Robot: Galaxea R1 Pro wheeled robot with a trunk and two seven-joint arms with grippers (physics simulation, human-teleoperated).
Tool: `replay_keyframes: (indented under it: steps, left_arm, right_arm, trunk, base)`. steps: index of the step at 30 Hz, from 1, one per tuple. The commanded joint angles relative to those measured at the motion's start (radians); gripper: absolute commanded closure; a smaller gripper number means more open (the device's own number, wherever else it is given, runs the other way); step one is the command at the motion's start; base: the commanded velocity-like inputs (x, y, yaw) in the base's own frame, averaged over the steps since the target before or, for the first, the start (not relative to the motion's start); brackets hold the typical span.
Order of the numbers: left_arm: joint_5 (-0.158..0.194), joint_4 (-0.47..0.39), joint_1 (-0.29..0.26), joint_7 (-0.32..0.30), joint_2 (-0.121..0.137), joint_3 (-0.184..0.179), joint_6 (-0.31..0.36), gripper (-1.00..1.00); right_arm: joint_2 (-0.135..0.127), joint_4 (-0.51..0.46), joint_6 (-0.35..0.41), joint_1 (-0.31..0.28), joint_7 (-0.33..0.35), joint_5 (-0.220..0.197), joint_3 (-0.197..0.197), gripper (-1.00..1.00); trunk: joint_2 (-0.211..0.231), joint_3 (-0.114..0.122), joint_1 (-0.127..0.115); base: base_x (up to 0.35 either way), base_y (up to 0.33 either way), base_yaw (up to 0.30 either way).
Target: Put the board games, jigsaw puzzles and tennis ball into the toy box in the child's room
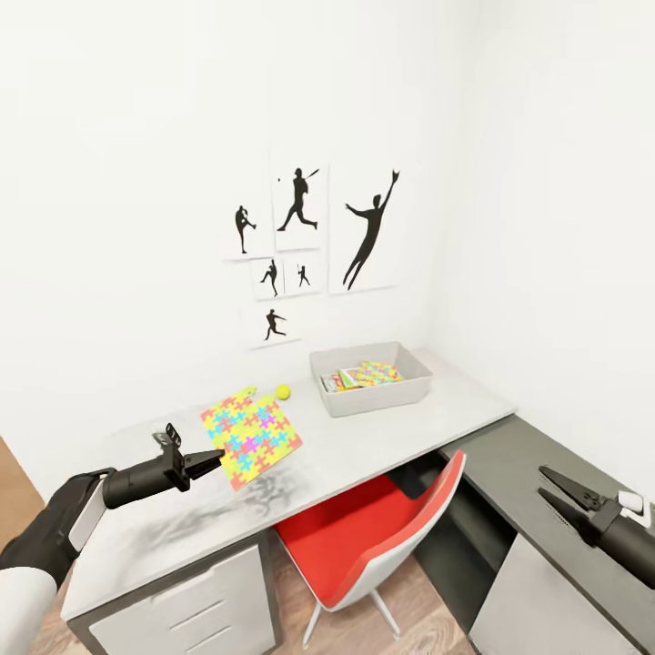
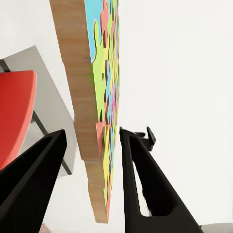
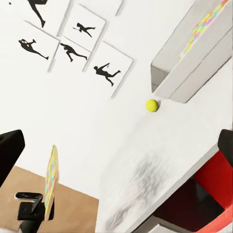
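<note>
1. Up over the long pale grey speckled table top (image 1: 382,446), the black left gripper (image 1: 215,459) holds a thin flat jigsaw puzzle panel (image 1: 250,435) with an interlocking yellow, pink, blue and green pattern, lifted clear of the surface and tilted, its shadow falling on the top beneath it.
2. Seen from the left wrist, that panel (image 2: 99,111) stands edge-on between the two black fingers (image 2: 141,174), its wood-coloured back towards one finger and its printed face towards the other; the fingers are closed in around its lower edge, one of them against the printed face, while a gap shows on the back side.
3. Just beyond the held panel, a small plain yellow-green tennis ball (image 1: 283,391) lies on the table, between the panel and the toy box; the right wrist view shows the ball (image 3: 152,105) close to the box's corner.
4. Further back, near the wall corner, sits the shallow pale grey open-topped toy box (image 1: 373,400) with sloped sides, with colourful flat items already inside, one showing a puzzle pattern.
5. Over the dark grey table section (image 1: 546,473) hangs the black right gripper (image 1: 546,487), its jaws wide open and holding nothing.
6. Under the table stands a red-seated chair with a white shell (image 1: 373,537).
7. Black sports-silhouette pictures (image 1: 314,246) hang on the white wall above.
</note>
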Motion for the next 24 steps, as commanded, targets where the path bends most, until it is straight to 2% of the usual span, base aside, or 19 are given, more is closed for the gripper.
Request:
replay_keyframes:
  steps: [1, 5, 9, 12, 15, 19, 24]
  left_arm:
    - [0.003, -0.001, 0.000, -0.002, 0.000, 0.000, 0.011, 1.00]
    - [0.002, -0.001, 0.000, -0.001, 0.000, 0.000, 0.010, 1.00]
    - [0.002, -0.001, 0.000, -0.002, 0.000, 0.001, 0.001, 1.00]
    - [0.002, -0.001, 0.000, -0.001, 0.007, 0.001, -0.007, 1.00]
    - [0.002, -0.001, 0.000, -0.001, 0.015, 0.000, -0.010, 1.00]
    - [0.003, -0.001, 0.000, -0.001, 0.017, -0.003, -0.011, 1.00]
    - [0.003, -0.001, 0.000, 0.000, 0.017, -0.001, -0.013, 1.00]
  right_arm:
    - [0.000, -0.016, 0.015, -0.001, 0.002, 0.002, -0.002, -1.00]
    - [-0.002, -0.078, 0.130, -0.010, -0.001, 0.002, -0.037, -1.00]
    - [0.000, -0.089, 0.175, -0.014, -0.001, -0.001, -0.062, -1.00]
    - [0.008, -0.111, 0.179, -0.005, 0.018, -0.008, -0.081, -1.00]
    - [0.010, -0.118, 0.179, -0.001, 0.088, -0.012, -0.104, -1.00]
    - [0.009, -0.121, 0.179, 0.001, 0.170, -0.012, -0.114, -1.00]
    - [0.014, -0.122, 0.179, 0.001, 0.189, -0.011, -0.111, -1.00]
  trunk:
    - [-0.002, -0.002, 0.001]
    - [-0.002, -0.002, 0.001]
    - [-0.002, -0.002, 0.001]
    - [-0.002, -0.002, 0.001]
    - [-0.002, -0.003, 0.001]
    - [-0.002, -0.006, 0.001]
    - [-0.002, -0.006, 0.001]
  base:
    - [0.000, 0.000, -0.270]
    - [0.000, 0.000, -0.264]
    - [0.000, 0.000, -0.256]
    - [0.000, 0.000, -0.228]
    - [0.000, 0.000, -0.192]
    - [0.000, 0.000, -0.124]
    - [0.019, 0.000, -0.024]
